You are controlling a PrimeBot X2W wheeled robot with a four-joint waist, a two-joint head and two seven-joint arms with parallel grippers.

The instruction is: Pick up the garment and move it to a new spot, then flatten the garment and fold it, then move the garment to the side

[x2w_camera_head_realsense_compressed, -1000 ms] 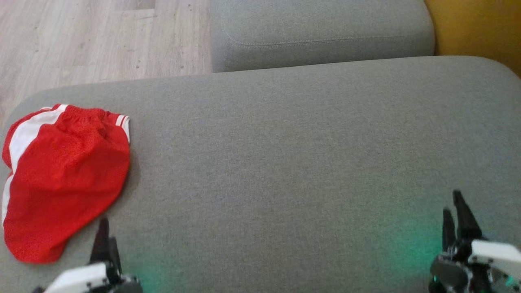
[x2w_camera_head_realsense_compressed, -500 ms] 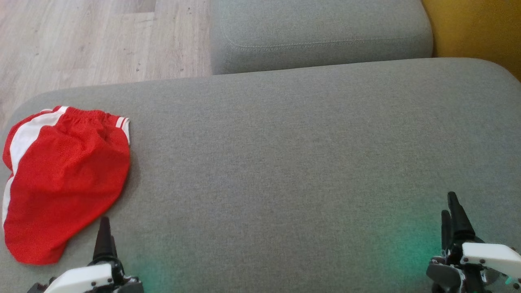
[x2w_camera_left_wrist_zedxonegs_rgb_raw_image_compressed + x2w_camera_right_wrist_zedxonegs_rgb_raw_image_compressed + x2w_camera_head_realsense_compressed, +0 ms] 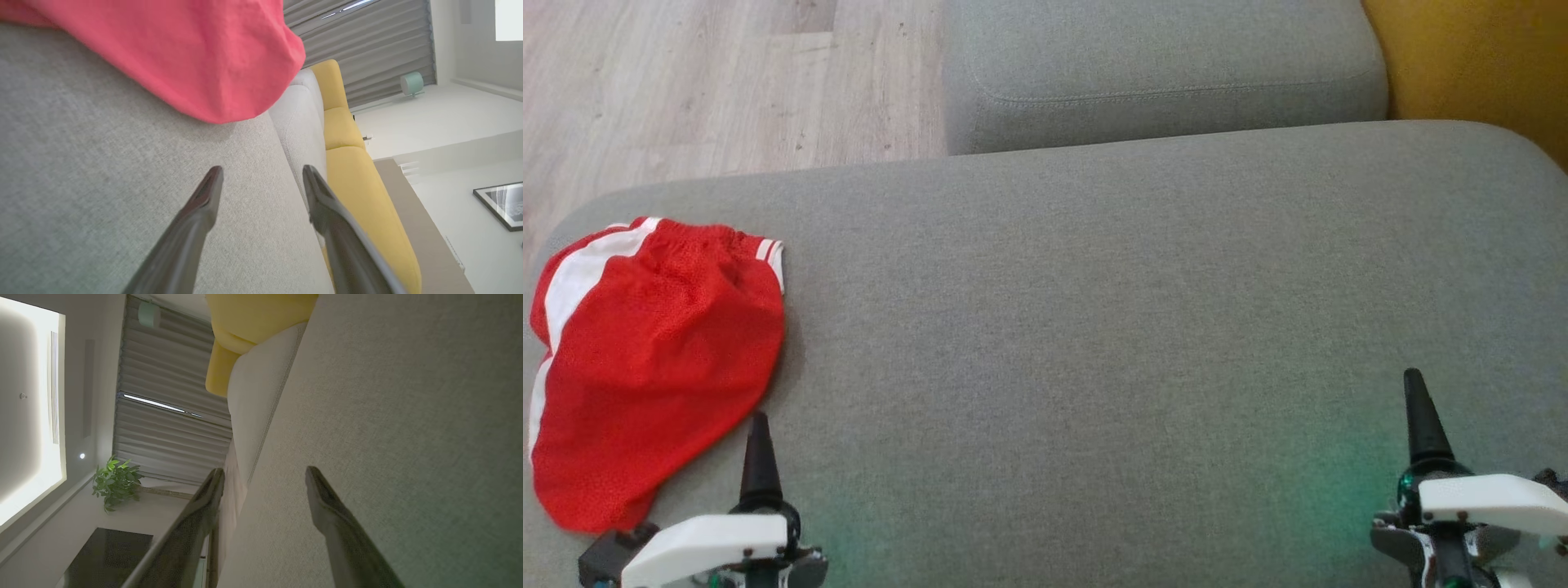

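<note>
Grey fabric covers the wide sofa seat [image 3: 1094, 310] that spans the head view, with a second grey cushion [image 3: 1160, 73] against its far edge, pale wood floor [image 3: 686, 90] beyond at the far left and a yellow cushion [image 3: 1478, 65] in the far right corner. The garment [image 3: 654, 367], a pair of red shorts with white side stripes, lies folded over on the left end of the seat, its gathered waistband toward the far edge. The left gripper [image 3: 262, 170] hovers at the near left, just beside the near right edge of the shorts but not touching them. Its wrist view shows the two dark fingers spread apart with nothing between them, and the red cloth ahead. The right gripper [image 3: 265, 471] sits at the near right of the seat, well apart from the shorts, its fingers likewise spread and empty over the upholstery. That wrist view also takes in ribbed blinds [image 3: 171, 428] and a green potted plant [image 3: 116, 484].
</note>
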